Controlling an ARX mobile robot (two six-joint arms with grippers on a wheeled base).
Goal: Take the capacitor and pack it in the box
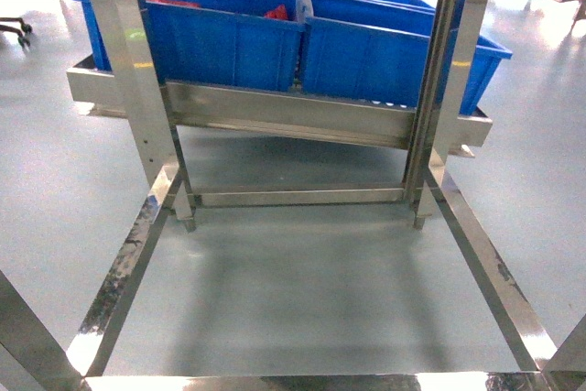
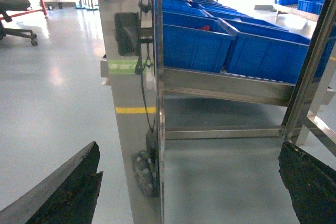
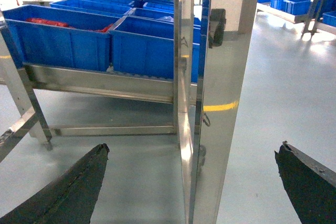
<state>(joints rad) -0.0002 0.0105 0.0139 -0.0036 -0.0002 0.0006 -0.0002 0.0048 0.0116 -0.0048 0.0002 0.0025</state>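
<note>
Nothing of the task looks done from here. Both arms hang low with nothing in them. The left pincer (image 2: 189,182) has its jaws wide apart, dark fingers (image 2: 68,187) at the bottom corners of the left wrist view, a steel post of the rack and floor (image 2: 52,103) between them. The right pincer (image 3: 191,182) is the same: jaws apart, holding nothing, with a steel post (image 3: 210,129) of the rack standing between them further off.

I see no pink box in any view, so I can't say where it is. No capacitor is clearly visible either. In the head view the blue bins (image 1: 229,48) sit on the tilted steel rack (image 1: 275,112) at 12 o'clock, and red bits show over the rim of one bin (image 1: 277,13), at about 11 o'clock. They could be the capacitors, but they are too small to tell. The right wrist view shows similar red bits in the far-left bin (image 3: 47,22).

My judgement: I'm at the very start. Left to do: reach into a bin, grasp a capacitor, find the box, pack it.
</note>
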